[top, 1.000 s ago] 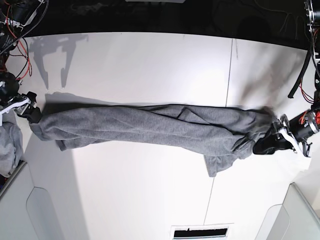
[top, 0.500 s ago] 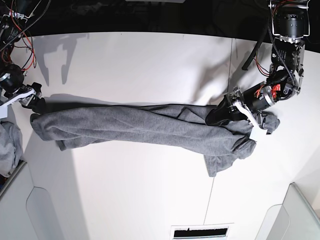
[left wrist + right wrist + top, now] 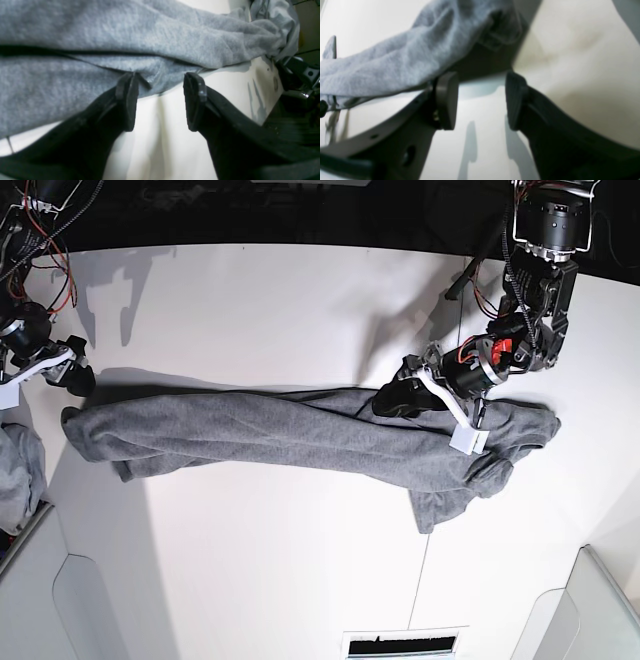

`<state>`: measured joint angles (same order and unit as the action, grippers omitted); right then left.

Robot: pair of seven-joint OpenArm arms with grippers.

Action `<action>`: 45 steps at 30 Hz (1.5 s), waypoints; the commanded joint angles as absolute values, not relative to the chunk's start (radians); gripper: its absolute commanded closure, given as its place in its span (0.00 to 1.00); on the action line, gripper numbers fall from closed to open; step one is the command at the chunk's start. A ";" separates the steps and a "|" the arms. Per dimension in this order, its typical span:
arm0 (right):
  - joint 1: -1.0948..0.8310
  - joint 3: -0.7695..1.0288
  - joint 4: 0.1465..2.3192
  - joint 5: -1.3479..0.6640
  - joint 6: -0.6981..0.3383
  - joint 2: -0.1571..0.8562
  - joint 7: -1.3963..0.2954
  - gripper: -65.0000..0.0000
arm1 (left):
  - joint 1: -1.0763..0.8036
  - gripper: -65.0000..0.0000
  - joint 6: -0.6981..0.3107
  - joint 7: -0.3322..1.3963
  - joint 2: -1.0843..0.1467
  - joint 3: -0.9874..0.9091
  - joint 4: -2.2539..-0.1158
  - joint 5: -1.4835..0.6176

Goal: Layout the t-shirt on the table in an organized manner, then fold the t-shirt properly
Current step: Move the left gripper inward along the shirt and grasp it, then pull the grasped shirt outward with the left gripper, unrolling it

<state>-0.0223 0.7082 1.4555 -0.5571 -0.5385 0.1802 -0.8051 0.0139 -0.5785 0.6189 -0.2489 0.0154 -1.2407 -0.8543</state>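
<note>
Grey t-shirt is lying roped across the desk; left gripper, empty and gaping, should pinch the 12 o'clock edge; right gripper is gaping empty too.

T-shirt: heathered grey knit cloth, soft, matt. Table: smooth white, faintly glossy.

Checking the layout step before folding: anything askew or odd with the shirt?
Yes. The t-shirt isn't spread flat: it lies as a long, bunched, rope-like strip across the table, with a flap hanging off its lower edge. Both the left gripper and the right gripper are open and holding nothing.
</note>
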 commanded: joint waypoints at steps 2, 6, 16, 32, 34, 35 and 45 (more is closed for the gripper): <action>-0.015 0.711 1.473 -0.576 -0.546 0.196 -0.782 0.53 | 0.030 0.51 -0.551 0.583 -0.254 0.013 -1.253 -0.838; -0.020 0.711 1.473 -0.593 -0.547 0.196 -0.775 0.53 | 0.031 0.51 -0.550 0.572 -0.242 0.013 -1.249 -0.837; -0.020 0.711 1.473 -0.512 -0.507 0.199 -0.689 0.53 | 0.034 1.00 -0.554 0.538 -0.216 0.015 -1.249 -0.836; 0.147 0.504 1.208 -0.478 -0.520 0.196 -0.607 0.55 | 0.036 1.00 -0.698 0.584 -0.330 0.015 -1.252 -0.983; 0.147 0.472 1.211 -0.479 -0.520 0.196 -0.590 0.63 | 0.036 1.00 -0.698 0.583 -0.331 0.015 -1.252 -0.976; 0.151 0.464 1.213 -0.479 -0.521 0.196 -0.583 0.69 | 0.036 1.00 -0.698 0.583 -0.331 0.015 -1.252 -0.970; 0.168 0.472 1.385 -0.506 -0.540 0.197 -0.705 1.00 | 0.035 1.00 -0.698 0.618 -0.409 -0.004 -1.312 -0.983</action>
<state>0.1490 0.4664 1.3666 -0.4835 -0.5312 0.1825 -0.7349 0.0166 -0.6788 0.6399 -0.3992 0.0032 -1.2919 -0.9573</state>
